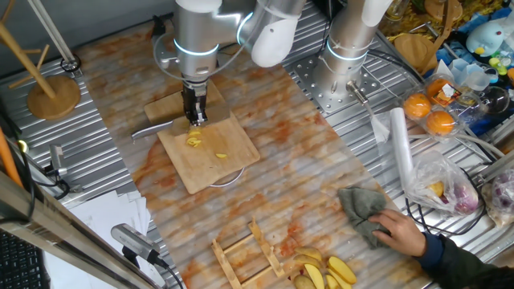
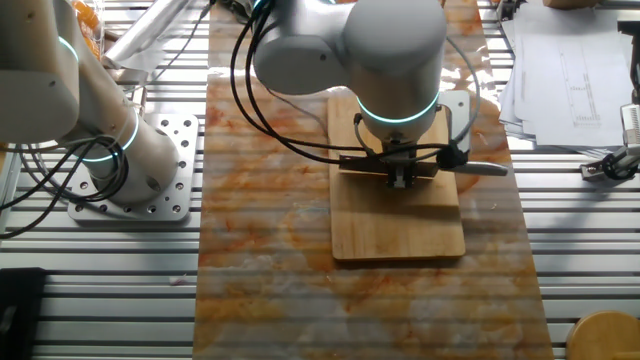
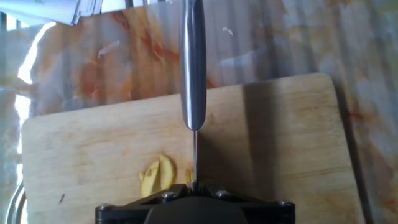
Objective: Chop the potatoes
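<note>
The bamboo cutting board [image 1: 229, 164] lies mid-table and also shows in the other fixed view [image 2: 397, 225] and the hand view [image 3: 280, 143]. Thin yellow potato slices [image 1: 195, 141] lie on it, with one more piece [image 1: 219, 156] a little nearer. In the hand view the slices [image 3: 157, 175] sit just left of the blade. My gripper [image 1: 193, 119] is low over the board's far part, shut on a steel knife [image 3: 193, 68] held edge-down. The knife's handle [image 1: 152, 128] sticks out sideways past the board [image 2: 482, 168]. The fingertips show below the gripper body [image 3: 194, 185].
The cutting board's far part shows behind the knife blade, and a metal ring sticks out at the board's near edge. In front are pale yellow wedges [image 1: 325, 273] and a wooden rack [image 1: 241, 253]. A person's hand [image 1: 399, 230] holds a grey cloth [image 1: 361, 207]. Oranges [image 1: 430, 112] sit at right, a wooden stand [image 1: 52, 92] at left.
</note>
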Robot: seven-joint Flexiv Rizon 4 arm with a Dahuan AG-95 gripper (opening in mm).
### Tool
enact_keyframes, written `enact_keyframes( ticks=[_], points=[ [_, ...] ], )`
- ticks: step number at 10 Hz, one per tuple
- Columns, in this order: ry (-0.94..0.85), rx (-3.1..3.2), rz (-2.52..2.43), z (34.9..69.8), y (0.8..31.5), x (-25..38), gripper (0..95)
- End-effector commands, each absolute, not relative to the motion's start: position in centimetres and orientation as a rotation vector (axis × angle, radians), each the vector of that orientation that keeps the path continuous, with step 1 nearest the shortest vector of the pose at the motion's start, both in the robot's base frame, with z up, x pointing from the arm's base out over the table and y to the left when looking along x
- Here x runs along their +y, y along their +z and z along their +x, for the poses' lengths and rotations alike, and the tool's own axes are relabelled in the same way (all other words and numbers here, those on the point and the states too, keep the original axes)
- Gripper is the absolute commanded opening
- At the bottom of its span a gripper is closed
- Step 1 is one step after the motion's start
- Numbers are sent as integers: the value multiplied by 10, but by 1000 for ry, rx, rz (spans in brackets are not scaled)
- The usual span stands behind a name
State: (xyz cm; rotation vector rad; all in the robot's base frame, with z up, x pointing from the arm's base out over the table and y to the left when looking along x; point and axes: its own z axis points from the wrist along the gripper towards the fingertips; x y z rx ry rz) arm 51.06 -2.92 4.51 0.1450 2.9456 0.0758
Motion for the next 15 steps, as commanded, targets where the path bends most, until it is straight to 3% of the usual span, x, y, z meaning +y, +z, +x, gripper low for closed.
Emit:
enact_keyframes(
  ticks=[1,15],
  points=[
    [75,2958,139,507,62,-31,0],
    [56,2970,116,504,61,-38,0]
  ],
)
